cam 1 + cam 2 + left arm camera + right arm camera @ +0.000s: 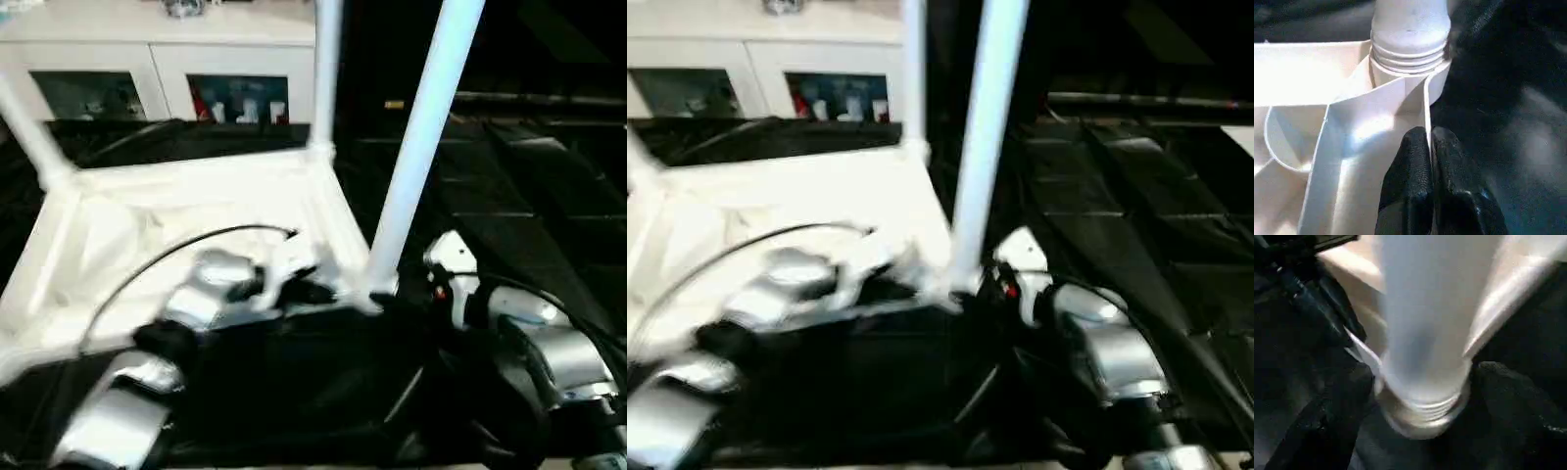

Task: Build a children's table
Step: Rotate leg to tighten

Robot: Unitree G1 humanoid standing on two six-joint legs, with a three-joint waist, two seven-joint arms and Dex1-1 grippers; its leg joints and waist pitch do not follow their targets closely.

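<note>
The tabletop [186, 211] lay upside down on dark black sheeting [549, 196], ribbed underside up, so its round corner sockets faced upward to take the legs. At far left 1 leg [29, 132] rose from a back corner; another leg [326, 69] stood at the next back corner. The left pincer [1430, 147] was pinched together on the thin raised rim [1426, 105] just beside the near socket [1437, 81], probably to steady the top while a leg was turned. There the third leg [421, 137], a smooth white plastic cylinder with ridged threads at its foot, sat tilted and not fully seated. The right pincer [1420, 411] straddled its base, black fingers [1332, 416] apart on either side; whether they touched it, I could not tell. A white glass-doored cabinet [157, 59] stood behind
</note>
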